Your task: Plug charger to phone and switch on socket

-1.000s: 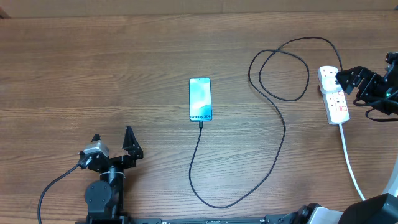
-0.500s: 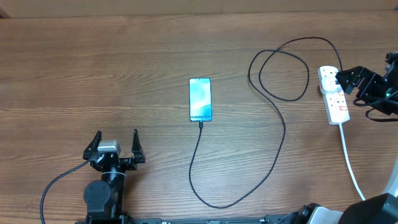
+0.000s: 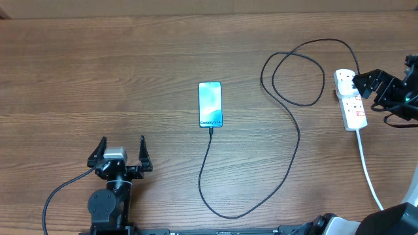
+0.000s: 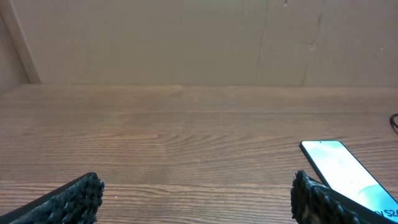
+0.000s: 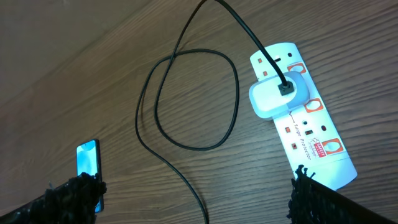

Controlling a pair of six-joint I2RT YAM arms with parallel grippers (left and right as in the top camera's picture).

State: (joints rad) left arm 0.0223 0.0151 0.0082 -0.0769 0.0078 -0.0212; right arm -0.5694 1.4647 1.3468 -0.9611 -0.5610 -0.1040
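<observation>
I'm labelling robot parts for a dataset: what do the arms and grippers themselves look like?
Both arms are black. The left gripper has two slim black fingers, a small silver-grey block between them, a round black joint housing and a thin black cable. The right gripper is black and angular. The finger pads look black and bumpy. No markings are visible.

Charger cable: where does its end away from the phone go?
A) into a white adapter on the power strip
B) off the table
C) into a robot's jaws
A: the right wrist view shows the charger cable entering a white adapter on the power strip.
</observation>
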